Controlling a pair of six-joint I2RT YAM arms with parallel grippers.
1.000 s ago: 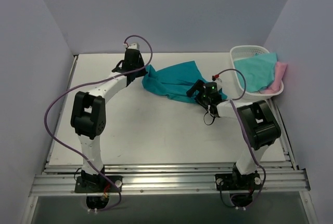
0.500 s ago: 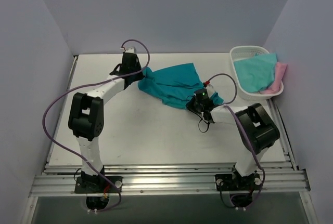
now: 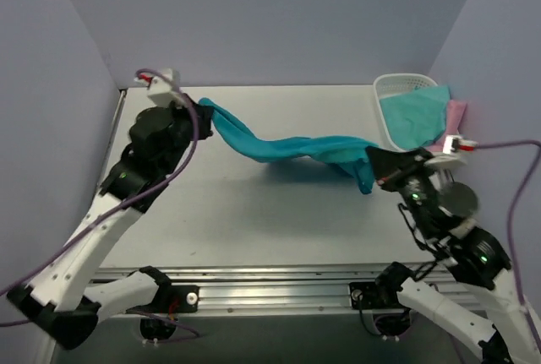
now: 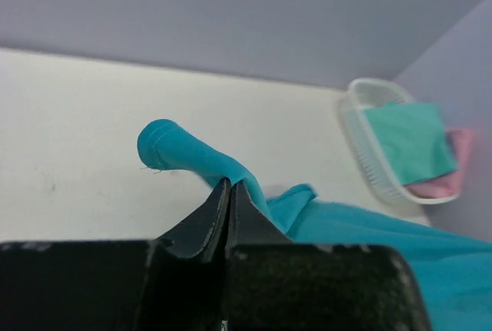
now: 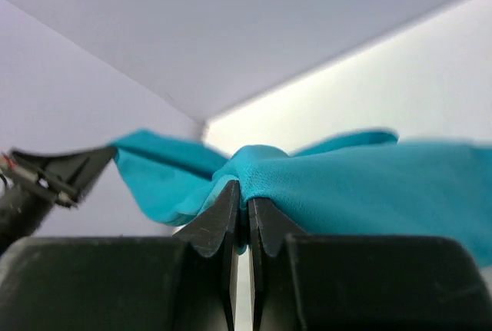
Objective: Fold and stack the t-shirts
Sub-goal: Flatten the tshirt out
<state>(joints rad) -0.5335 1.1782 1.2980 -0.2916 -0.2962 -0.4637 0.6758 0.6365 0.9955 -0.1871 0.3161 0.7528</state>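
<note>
Aloft, teal tee (image 3: 287, 146), both ends pinched

Pink tee (image 3: 457, 116) mostly hidden under aqua tee (image 3: 416, 116) in basket (image 3: 385, 87). Teal tee (image 4: 415, 258) runs off right edge in both wrist views, blurred in the right one. Right arm (image 3: 475, 251) cut off at top view's lower right corner.
</note>
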